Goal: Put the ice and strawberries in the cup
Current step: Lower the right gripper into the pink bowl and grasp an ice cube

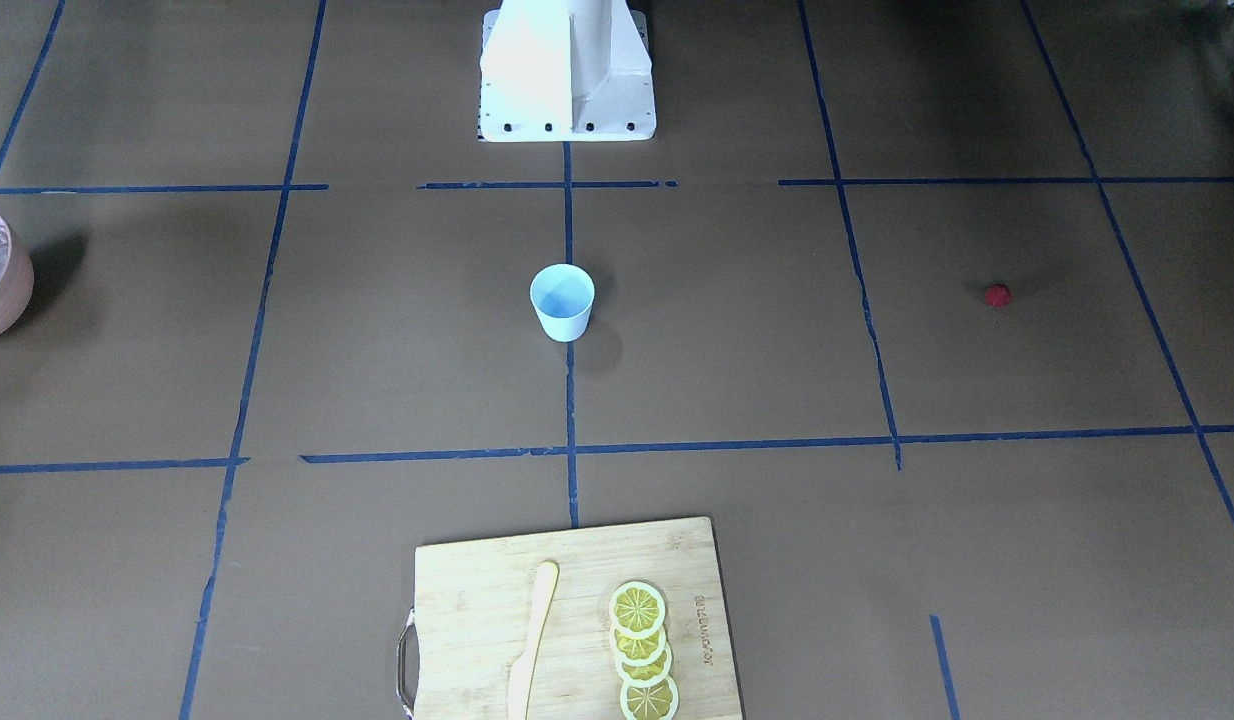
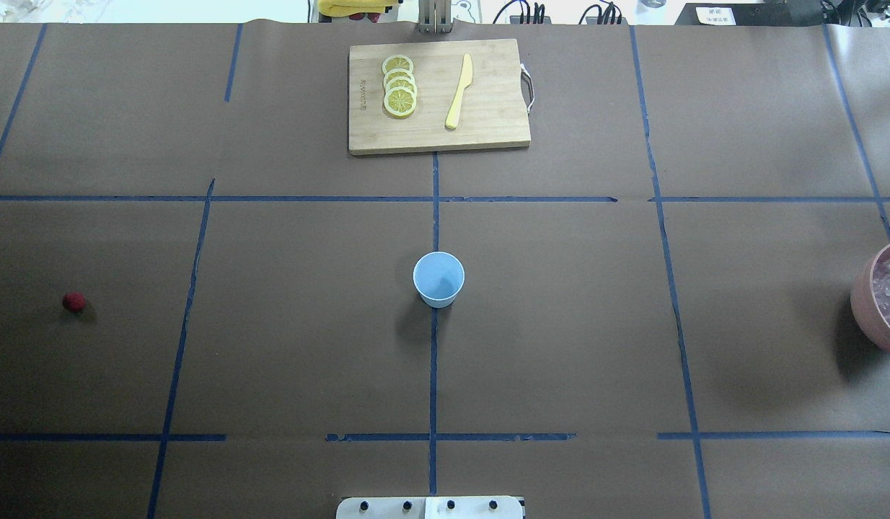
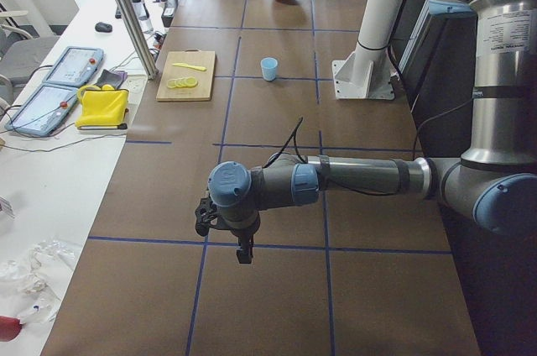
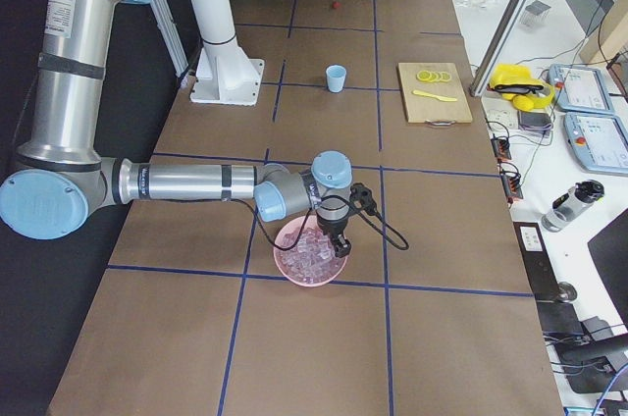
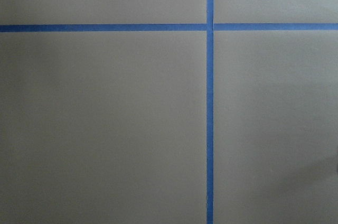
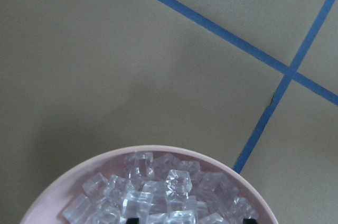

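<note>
Table (image 2: 560, 324): brown paper, blue tape grid. Nothing of the task is done yet as far as I can judge; the cup looks empty in the overhead view.

Right arm: reaches out over the pink bowl (image 4: 294, 274) at my right end of the table. The right gripper (image 4: 340, 242) hangs just above the heap in it. In the right wrist view the two dark fingertips (image 6: 133, 220) stand well apart, nothing between them but loose cubes, so I log it as spread and empty.

Left arm: the left gripper (image 3: 243, 252) hovers over bare paper (its wrist camera shows only tape lines). Jaw state: cannot tell.

Cup (image 2: 438, 279): upright, table centre, on a tape line.

Ice (image 6: 158, 192): all in the bowl, piled.

Strawberry (image 2: 73, 301): alone on the paper at my far left, well apart from the cup.

Step in hand, my reading: the first ice pick. Next move calls for a short descent, the fingers straddling one cube, a firm close, then a carry to the cup.
</note>
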You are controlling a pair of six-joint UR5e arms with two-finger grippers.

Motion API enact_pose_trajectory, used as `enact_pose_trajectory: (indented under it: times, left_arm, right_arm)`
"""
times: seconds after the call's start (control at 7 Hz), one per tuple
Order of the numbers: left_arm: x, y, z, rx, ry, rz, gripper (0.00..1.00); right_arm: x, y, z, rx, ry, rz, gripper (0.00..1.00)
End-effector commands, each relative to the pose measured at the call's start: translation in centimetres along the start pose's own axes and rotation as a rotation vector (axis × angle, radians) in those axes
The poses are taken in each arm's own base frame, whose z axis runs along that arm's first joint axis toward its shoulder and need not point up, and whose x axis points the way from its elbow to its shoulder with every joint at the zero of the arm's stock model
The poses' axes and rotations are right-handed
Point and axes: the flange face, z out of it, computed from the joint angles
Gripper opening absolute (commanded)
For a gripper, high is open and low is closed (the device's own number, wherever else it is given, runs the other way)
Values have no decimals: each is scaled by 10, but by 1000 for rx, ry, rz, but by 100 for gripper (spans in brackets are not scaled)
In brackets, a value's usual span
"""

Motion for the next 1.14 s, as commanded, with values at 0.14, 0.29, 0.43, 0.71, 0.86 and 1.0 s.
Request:
enact_pose_trajectory:
  times: [0.14, 0.29, 0.43, 0.71, 0.86, 1.0]
  left_arm:
    - [1, 0, -1, 2, 0, 2, 100]
    - [3, 0, -3, 5, -1, 5, 100]
    - [4, -1, -4, 7, -1, 6, 100]
    - [5, -1, -5, 9, -1, 8, 100]
    - [5, -1, -5, 9, -1, 8, 100]
    - [5, -1, -5, 9, -1, 8, 100]
  right_arm:
    - [-1, 3, 18, -40, 18, -12, 68]
    - [-1, 3, 18, -41, 18, -15, 65]
    - [-2, 3, 18, -43, 17, -16, 64]
    - [-4, 4, 22, -56, 14, -20, 63]
    - [-4, 7, 23, -60, 13, -17, 63]
    - [-4, 7, 24, -60, 13, -17, 62]
